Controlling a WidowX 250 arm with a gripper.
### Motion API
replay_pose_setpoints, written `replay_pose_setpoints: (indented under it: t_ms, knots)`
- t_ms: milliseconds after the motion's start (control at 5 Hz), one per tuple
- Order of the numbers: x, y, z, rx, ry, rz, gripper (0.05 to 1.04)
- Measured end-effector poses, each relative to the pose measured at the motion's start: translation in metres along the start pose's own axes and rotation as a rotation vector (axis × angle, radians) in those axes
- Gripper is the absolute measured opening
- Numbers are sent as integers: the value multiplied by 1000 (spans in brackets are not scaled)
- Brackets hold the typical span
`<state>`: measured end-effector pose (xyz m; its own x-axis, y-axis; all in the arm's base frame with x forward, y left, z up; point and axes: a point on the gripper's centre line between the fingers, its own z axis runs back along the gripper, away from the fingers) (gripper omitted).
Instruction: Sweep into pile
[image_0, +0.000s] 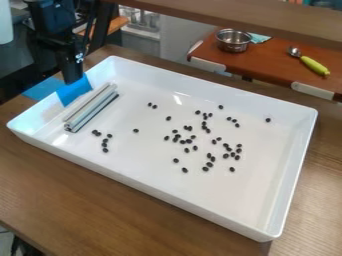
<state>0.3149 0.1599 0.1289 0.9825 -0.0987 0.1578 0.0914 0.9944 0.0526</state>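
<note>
The gripper (71, 80) hangs at the upper left, over the left end of the white tray (220, 215). Just below it is a blue piece (73, 90) by the tray's left wall; whether the two touch I cannot tell. A long sweeping tool (92, 108), grey and white with a dark lower edge, lies slanted along the tray's left end. Many small black beans (189, 128) are scattered over the tray floor, thickest in the middle and right. A few (105, 145) lie nearer the tool, and a lone bean (268, 120) rests toward the right wall.
Raised walls surround the tray, which stands on a brown wooden table (93, 200). Behind it, a reddish-brown surface (267, 60) holds a metal pot (233, 41) and a spoon with a green handle (314, 65). A wooden beam (240, 17) crosses the top.
</note>
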Motion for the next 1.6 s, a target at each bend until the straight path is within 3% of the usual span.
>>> replay_pose_setpoints:
  t_ms: [200, 400, 600, 1600]
  knots:
    - [-2, -1, -12, -22, 26, 8, 1001]
    - [5, -4, -18, -19, 7, 30, 1001]
    - [9, -9, -34, -31, 31, 42, 1001]
    - [23, 2, -68, 50, 32, 100, 1001]
